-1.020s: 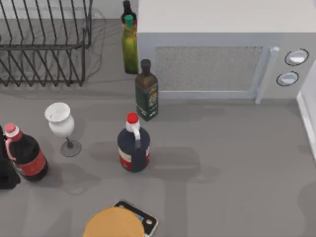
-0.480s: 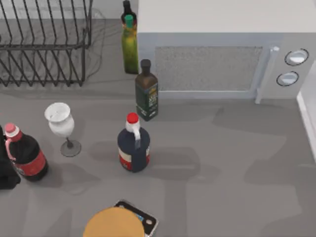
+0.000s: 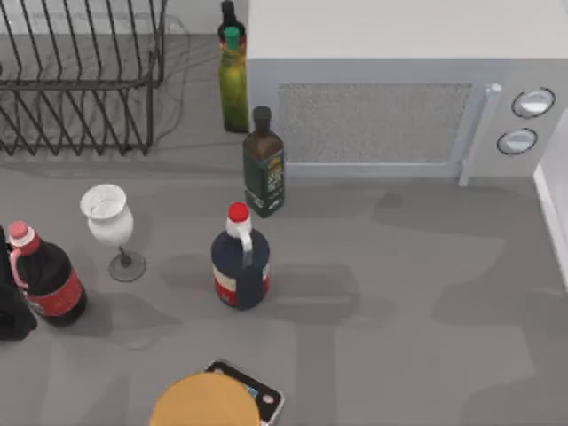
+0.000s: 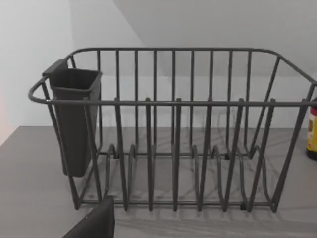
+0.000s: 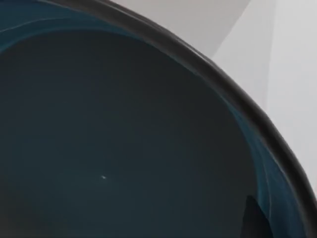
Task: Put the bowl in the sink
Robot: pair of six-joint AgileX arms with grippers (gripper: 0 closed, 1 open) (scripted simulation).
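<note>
The bowl (image 5: 124, 144) loomed right against my right wrist camera, seemingly carried though I could not tell how my jaws stood, no sink was in sight so the drop was left, and shadows had slid toward the microwave (image 3: 390, 98) at two o'clock
</note>
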